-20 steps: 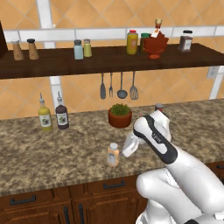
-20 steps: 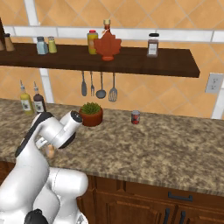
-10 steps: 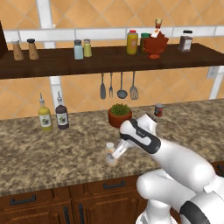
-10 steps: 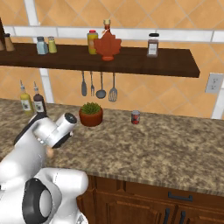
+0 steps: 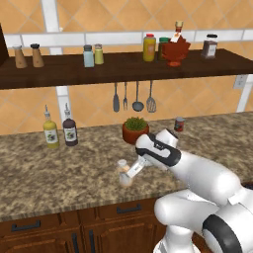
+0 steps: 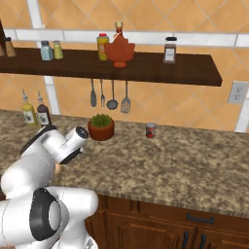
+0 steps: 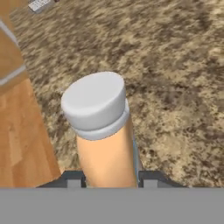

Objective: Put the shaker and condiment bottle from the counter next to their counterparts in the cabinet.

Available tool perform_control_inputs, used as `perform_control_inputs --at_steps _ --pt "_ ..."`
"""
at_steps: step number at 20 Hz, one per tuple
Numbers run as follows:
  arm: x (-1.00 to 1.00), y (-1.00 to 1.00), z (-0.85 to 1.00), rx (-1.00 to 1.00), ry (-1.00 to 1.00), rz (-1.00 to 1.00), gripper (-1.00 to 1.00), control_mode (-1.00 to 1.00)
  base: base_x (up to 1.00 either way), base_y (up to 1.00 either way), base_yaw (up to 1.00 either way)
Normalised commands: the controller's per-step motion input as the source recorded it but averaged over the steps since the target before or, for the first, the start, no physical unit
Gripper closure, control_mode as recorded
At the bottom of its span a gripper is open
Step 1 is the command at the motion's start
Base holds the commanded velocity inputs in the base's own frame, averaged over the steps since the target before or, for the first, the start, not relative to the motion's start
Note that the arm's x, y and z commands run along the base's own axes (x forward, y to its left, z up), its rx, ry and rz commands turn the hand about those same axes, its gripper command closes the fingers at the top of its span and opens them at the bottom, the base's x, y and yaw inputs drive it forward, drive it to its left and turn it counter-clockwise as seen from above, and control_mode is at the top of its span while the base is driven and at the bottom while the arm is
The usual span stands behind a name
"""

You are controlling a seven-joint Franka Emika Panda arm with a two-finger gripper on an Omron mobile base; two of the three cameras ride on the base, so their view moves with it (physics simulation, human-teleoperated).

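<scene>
Condiment bottle (image 7: pixel 107 144): stubby peach-orange body, pale grey-white cap.

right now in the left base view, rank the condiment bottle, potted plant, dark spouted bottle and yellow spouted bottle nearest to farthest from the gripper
1. condiment bottle, between the fingers of the gripper near the counter's front.
2. potted plant, just behind the gripper by the wall.
3. dark spouted bottle, back and to the left.
4. yellow spouted bottle, leftmost, beside the dark one.

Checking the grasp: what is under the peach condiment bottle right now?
Speckled granite counter lies beneath the condiment bottle. The claw is shut on it; its base is covered, so contact with the counter is unclear.
</scene>
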Motion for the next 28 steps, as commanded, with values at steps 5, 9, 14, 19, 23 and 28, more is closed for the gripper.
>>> perform_control_inputs --at_steps 5,9,14,19,23,28 --pt "-0.15 -0.51 0.94 0.34 -0.13 0.04 1.0 -1.0 0.0 0.0 0.0" --pt "-0.21 -0.58 0.72 0.27 -0.16 0.08 1.0 -1.0 0.0 0.0 0.0" --pt "-0.18 -0.53 0.83 0.12 -0.07 0.11 1.0 -1.0 0.0 0.0 0.0" --pt "-0.22 -0.46 0.99 0.0 0.0 0.01 1.0 -1.0 0.0 0.0 0.0" --pt "-0.25 -0.41 0.84 -0.06 0.0 0.0 1.0 -1.0 0.0 0.0 0.0" --pt "-0.4 -0.34 0.51 -0.14 0.0 0.0 1.0 -1.0 0.0 0.0 0.0"
